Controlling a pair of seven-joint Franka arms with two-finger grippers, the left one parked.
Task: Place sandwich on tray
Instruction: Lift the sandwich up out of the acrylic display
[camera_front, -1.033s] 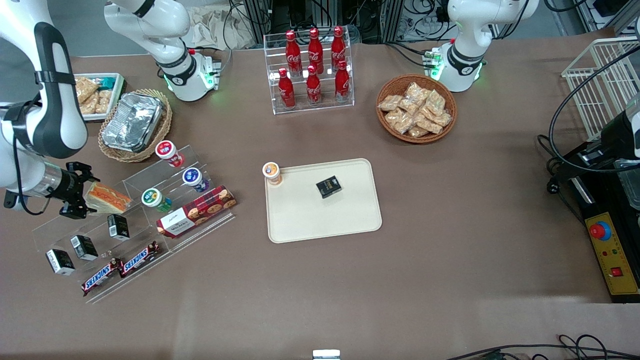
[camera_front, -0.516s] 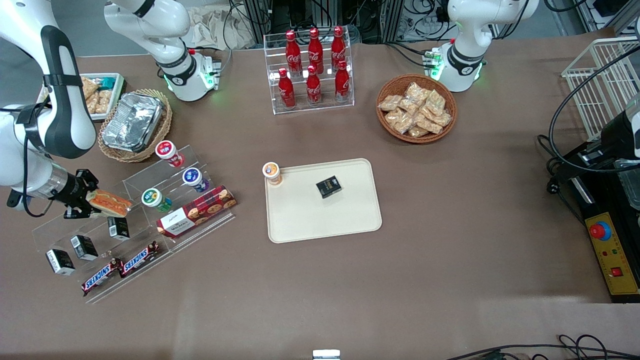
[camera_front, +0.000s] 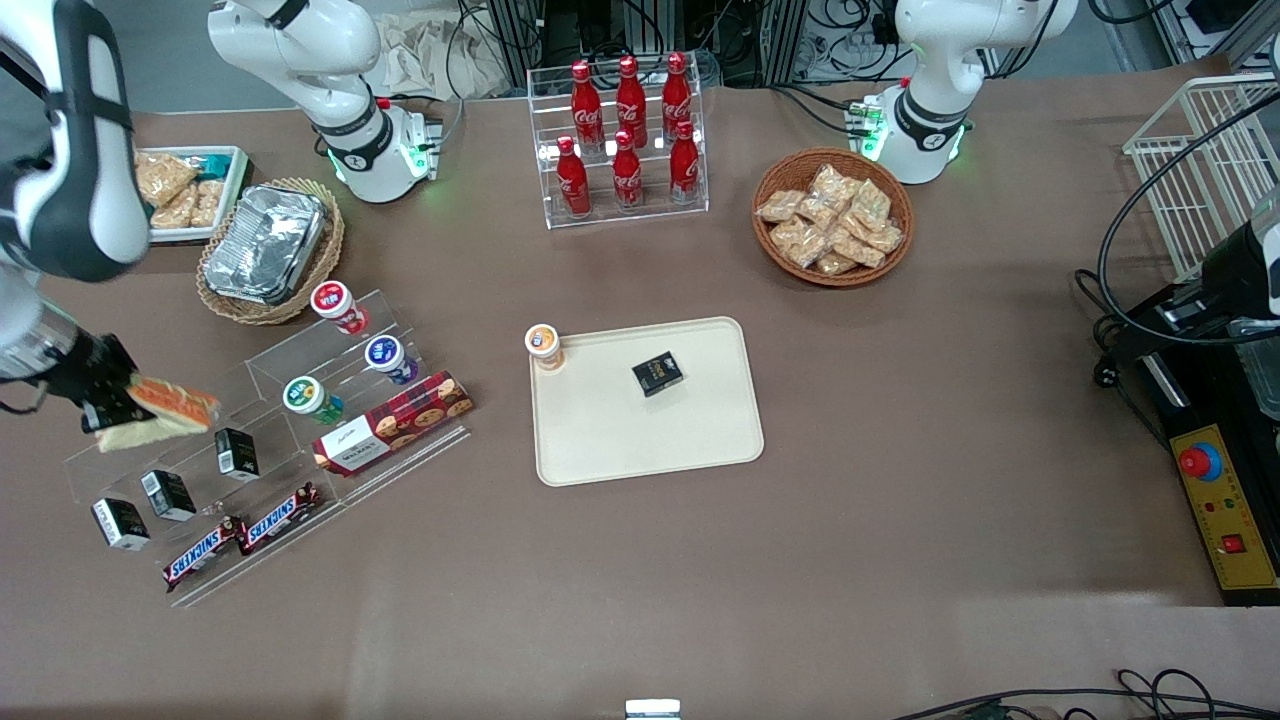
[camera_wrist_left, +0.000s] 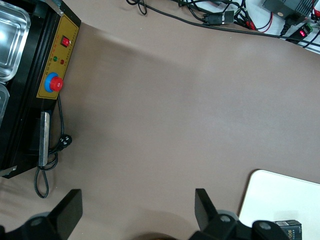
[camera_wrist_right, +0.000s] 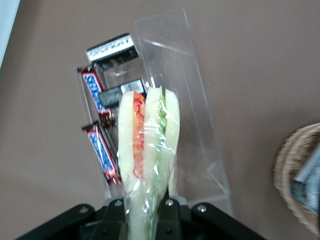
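My right gripper (camera_front: 108, 408) is shut on the wrapped wedge sandwich (camera_front: 165, 410) and holds it in the air above the clear acrylic display stand (camera_front: 260, 450), at the working arm's end of the table. In the right wrist view the sandwich (camera_wrist_right: 147, 150) stands between the jaws, pale bread with orange and green layers. The cream tray (camera_front: 620, 440) lies flat at the table's middle, well away toward the parked arm's end. On it sit a small black box (camera_front: 657, 373) and an orange-lidded cup (camera_front: 542, 346) at its corner.
The stand holds lidded cups (camera_front: 385, 355), a cookie box (camera_front: 392, 422), black boxes (camera_front: 165, 493) and Snickers bars (camera_front: 240, 538). A foil container (camera_front: 268, 245) in a wicker basket, a white bin of snacks (camera_front: 185, 185), a cola bottle rack (camera_front: 625, 140) and a snack basket (camera_front: 832, 218) stand farther from the camera.
The gripper has lifted the sandwich off the stand's upper step and drawn it away from the tray, toward the working arm's table end. Nothing else moved.
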